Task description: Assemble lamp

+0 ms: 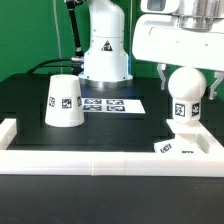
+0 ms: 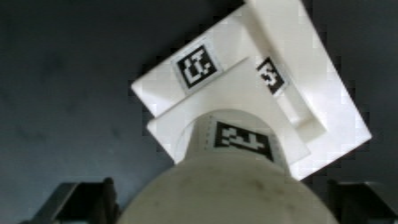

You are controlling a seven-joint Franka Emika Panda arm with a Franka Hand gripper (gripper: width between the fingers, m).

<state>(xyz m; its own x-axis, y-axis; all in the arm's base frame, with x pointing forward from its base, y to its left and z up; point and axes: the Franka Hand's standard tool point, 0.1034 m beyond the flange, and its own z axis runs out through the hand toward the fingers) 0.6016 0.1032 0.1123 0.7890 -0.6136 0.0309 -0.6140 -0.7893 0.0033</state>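
Observation:
The white round bulb [image 1: 186, 85] stands upright on its short tagged stem on the flat angular base [image 1: 200, 143] at the exterior view's right. My gripper [image 1: 186, 88] hangs over it, closed on the bulb, one finger pressed against each side. In the wrist view the bulb [image 2: 214, 185] fills the space between the dark fingers [image 2: 80, 203], with the base [image 2: 231, 60] and its tags beyond. The truncated-cone shade [image 1: 64, 102] stands alone on the black table at the exterior view's left.
The marker board [image 1: 112, 104] lies flat behind the shade and the bulb. The robot pedestal [image 1: 105, 50] stands at the back. A white rail [image 1: 90, 162] borders the front of the work area, and the base rests against it.

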